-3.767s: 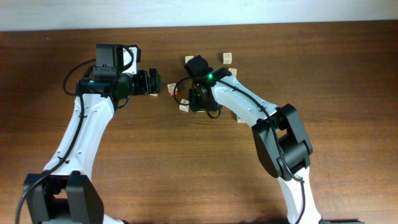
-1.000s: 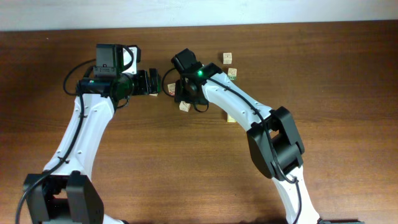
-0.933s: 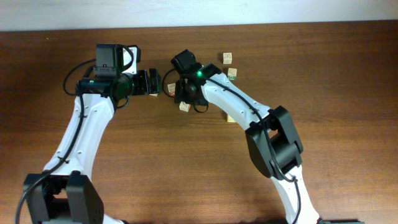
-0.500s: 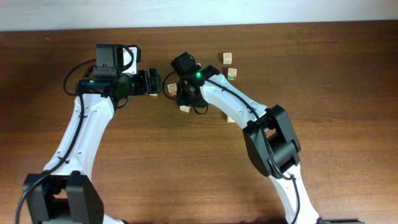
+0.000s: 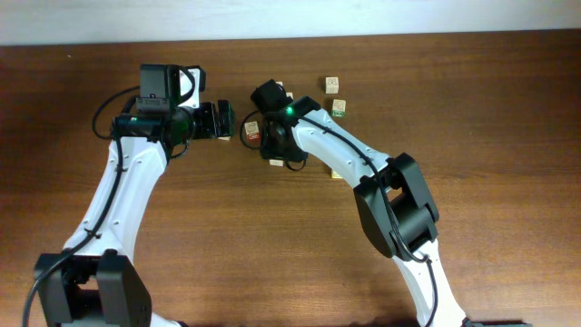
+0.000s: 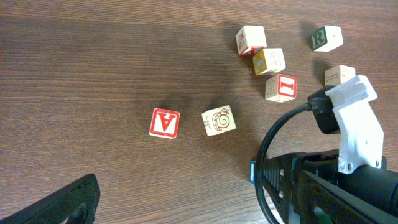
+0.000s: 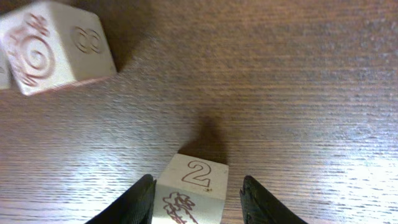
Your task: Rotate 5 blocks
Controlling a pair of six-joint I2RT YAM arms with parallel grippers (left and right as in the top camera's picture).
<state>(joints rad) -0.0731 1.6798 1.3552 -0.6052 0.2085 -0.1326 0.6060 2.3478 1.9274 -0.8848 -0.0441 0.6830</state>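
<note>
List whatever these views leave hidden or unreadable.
- Right wrist: the "2" block's lower half, cut off by the frame edge; whether the right gripper grips it is unclear.
- Overhead: that gripper's jaws, hidden under its own wrist; the blocks' prints, too small.

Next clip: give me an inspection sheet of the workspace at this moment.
Surface: brown wood-grain table, no spills seen.
Job's things: "2" cube sits inside the right gripper; spiral cube lies beyond it; yellow-faced cube and green R cube lie farther off among other cubes.
Clutter: red-faced cube, standing alone.
Grippers: right gripper open, fingers either side of the "2" cube, gap showing on one side; left gripper open, holding nothing.
Cables: black cable loops along the right arm.
Surroundings: pale strip beyond the far table edge.
</note>
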